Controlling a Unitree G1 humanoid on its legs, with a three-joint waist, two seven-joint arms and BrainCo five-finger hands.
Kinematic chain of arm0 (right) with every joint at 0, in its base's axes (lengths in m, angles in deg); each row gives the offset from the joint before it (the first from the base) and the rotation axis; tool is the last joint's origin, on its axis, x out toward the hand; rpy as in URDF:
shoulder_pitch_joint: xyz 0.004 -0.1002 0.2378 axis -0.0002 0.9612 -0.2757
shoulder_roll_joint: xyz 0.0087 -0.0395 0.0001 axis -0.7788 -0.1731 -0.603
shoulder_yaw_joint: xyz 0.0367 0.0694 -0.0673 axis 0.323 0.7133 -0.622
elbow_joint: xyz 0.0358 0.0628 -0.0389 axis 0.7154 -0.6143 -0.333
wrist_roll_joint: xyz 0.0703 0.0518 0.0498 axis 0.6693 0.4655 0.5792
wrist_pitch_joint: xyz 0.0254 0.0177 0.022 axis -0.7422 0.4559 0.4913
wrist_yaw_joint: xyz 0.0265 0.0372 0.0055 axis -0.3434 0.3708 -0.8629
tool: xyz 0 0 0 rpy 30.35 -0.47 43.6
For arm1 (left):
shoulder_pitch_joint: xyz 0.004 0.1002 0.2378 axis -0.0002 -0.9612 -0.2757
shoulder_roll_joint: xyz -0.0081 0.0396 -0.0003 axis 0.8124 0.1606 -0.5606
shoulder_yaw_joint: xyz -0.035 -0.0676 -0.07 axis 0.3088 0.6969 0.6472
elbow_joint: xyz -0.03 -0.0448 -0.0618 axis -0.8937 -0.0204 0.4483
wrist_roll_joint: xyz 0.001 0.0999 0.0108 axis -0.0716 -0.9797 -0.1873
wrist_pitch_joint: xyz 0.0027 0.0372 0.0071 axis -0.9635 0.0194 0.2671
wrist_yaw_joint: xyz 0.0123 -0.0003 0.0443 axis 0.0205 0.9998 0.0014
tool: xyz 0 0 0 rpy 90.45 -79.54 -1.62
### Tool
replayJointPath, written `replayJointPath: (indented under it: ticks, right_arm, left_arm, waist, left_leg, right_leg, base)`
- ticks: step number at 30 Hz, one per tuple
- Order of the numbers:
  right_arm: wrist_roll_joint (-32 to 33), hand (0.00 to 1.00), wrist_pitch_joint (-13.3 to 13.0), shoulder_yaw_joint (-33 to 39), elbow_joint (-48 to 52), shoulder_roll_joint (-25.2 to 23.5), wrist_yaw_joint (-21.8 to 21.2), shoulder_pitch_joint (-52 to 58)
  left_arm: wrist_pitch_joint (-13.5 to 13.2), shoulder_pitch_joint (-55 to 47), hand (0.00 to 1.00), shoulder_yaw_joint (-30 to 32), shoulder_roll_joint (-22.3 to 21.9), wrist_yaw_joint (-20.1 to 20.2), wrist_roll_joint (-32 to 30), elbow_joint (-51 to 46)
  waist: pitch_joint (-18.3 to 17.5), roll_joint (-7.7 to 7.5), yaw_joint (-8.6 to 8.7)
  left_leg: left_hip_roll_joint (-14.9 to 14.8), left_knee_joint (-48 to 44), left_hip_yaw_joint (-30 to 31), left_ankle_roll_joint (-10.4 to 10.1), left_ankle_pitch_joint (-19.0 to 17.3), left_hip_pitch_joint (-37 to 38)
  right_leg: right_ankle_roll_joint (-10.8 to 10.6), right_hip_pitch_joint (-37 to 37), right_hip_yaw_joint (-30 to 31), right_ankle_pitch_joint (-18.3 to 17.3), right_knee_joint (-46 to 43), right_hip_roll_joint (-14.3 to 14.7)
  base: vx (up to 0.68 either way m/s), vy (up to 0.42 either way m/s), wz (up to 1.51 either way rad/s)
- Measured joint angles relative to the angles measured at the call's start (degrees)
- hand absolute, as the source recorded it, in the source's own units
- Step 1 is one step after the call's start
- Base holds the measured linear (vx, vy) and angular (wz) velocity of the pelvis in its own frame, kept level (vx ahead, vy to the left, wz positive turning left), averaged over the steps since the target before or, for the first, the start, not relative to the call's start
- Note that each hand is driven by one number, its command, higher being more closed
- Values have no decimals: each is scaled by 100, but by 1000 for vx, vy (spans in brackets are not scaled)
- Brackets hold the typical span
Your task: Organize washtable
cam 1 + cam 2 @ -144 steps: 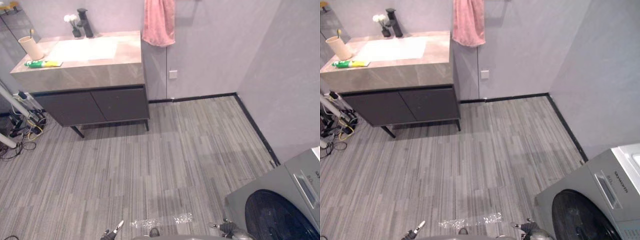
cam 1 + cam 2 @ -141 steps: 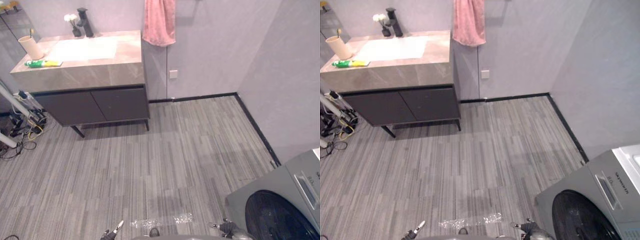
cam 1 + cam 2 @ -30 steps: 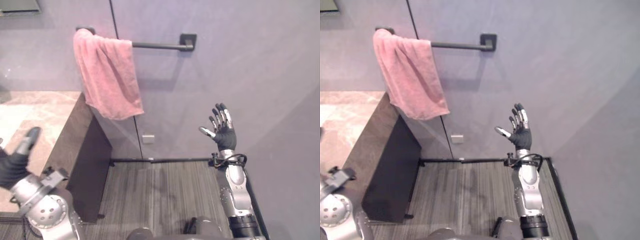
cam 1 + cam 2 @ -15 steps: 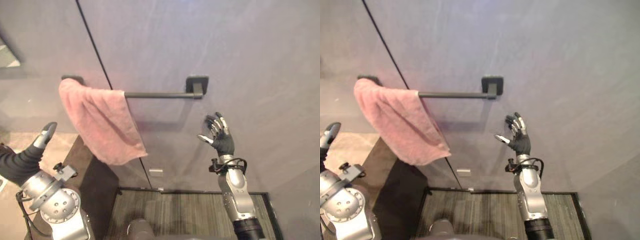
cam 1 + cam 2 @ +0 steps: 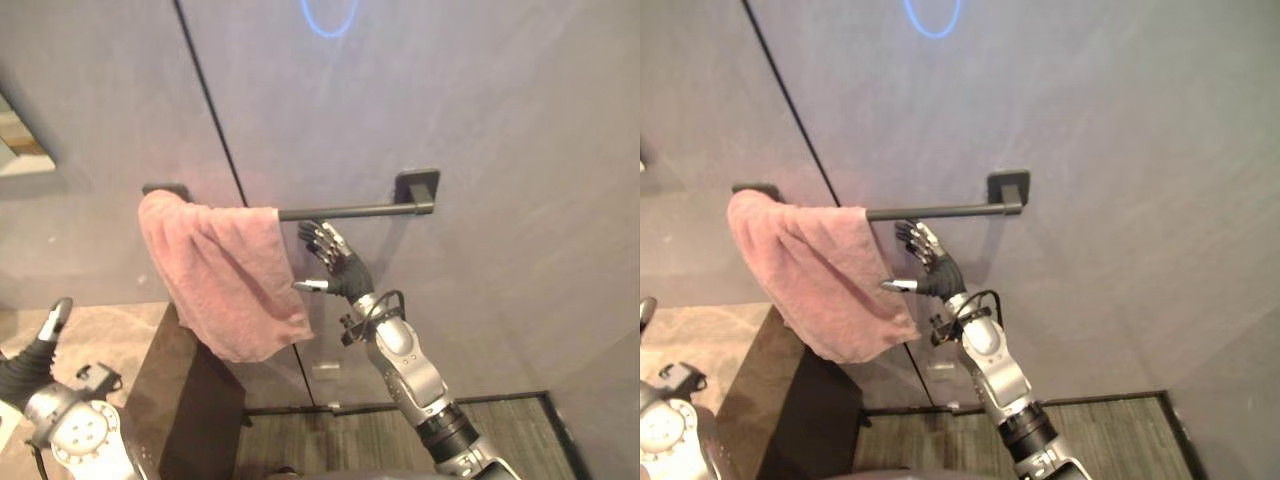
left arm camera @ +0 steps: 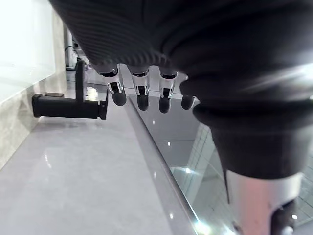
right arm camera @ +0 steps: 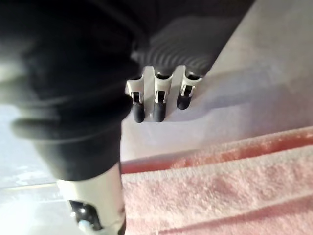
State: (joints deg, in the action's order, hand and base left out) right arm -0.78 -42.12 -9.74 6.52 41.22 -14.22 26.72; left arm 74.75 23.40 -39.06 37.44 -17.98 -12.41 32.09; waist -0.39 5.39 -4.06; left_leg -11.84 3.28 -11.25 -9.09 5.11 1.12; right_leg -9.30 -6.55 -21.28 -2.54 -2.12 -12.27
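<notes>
- Far left, the left hand (image 5: 50, 328) hovers over the marble tabletop (image 5: 115, 335), fingers straight and relaxed, holding nothing.
- Next along, the pink towel (image 5: 225, 280) hangs bunched over the left end of the dark wall bar (image 5: 350, 211), above the tabletop's end.
- On the right, the right hand (image 5: 336, 270) is up just beside the towel's right edge, fingers spread wide, thumb pointing at the cloth, gripping nothing.

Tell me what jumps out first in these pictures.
A pink towel draped over the left end of a dark rail on the grey wall stands out most. The right hand is raised just below the rail, fingers spread, close beside the towel's right edge. The left hand sits low on the left, above the stone counter.
</notes>
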Motion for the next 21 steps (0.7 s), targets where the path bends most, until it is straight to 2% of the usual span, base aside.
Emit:
replayJointPath:
  ticks: [2, 3, 4, 6, 10, 14, 18, 21]
  right_arm:
    - [2, 0, 1, 21, -11, 21, 0, 5]
    - [3, 0, -1, 0, -29, 26, -2, 2]
    - [4, 0, -6, -11, -35, 23, -5, 3]
    - [21, 0, -15, -171, -156, 5, -41, -11]
    - [76, 0, 22, -793, -598, -33, -144, -177]
    - [139, 0, 189, -1411, -903, -165, -304, -480]
    - [318, 0, 195, -1452, -1034, -312, -372, -917]
    - [407, 0, 199, -1457, -1061, -425, -370, -1027]
  left_arm:
    - [-12, -31, 0, -141, 0, 139, -9, -166]
    - [-24, -67, 0, -247, 0, 199, -3, -250]
    - [-26, -88, 0, -318, 0, 256, 7, -292]
    - [-80, -228, 0, -595, 2, 578, 106, -372]
    - [-75, -299, 0, -1012, 30, 805, 372, -372]
    - [-76, -502, 0, -1432, 77, 983, 453, -407]
    - [-78, -843, 0, -1772, 57, 1294, 607, -652]
    - [-80, -1124, 0, -1869, 17, 1303, 644, -908]
  waist:
    - [-62, 76, -5]
    - [-76, 33, -12]
    - [-108, 76, -12]
    - [-110, -38, -10]
    - [-103, -176, -9]
    - [-67, -140, -61]
    - [70, -117, -155]
    - [172, -120, -176]
  left_leg:
    - [-30, 131, 9, -15, 154, 65]
    - [-30, 183, 19, -18, 190, 72]
    - [-26, 183, 22, -27, 197, 75]
    - [-17, 188, 10, -25, 198, 57]
    - [-15, 195, 14, -25, 198, 64]
    - [-26, 190, 89, -25, 198, 58]
    - [-153, 64, 279, -21, 169, -67]
    - [-274, 5, 321, -18, 171, -137]
  right_leg:
    - [50, -12, -52, 51, 11, 48]
    - [12, -11, -70, 75, 1, 54]
    - [12, -15, -74, 76, -13, 50]
    - [11, -16, -65, 75, -12, 44]
    - [8, -16, -60, 69, -7, 45]
    - [11, -66, -89, 48, -8, 63]
    - [80, -157, -271, -26, -20, 198]
    - [124, -185, -397, -85, -74, 295]
  base:
    - [58, -30, 11]
    - [50, -13, 7]
    - [63, -5, 3]
    - [86, 6, -3]
    - [53, 5, -2]
    - [3, 2, 8]
    - [-31, -29, 25]
    - [-38, -47, 18]
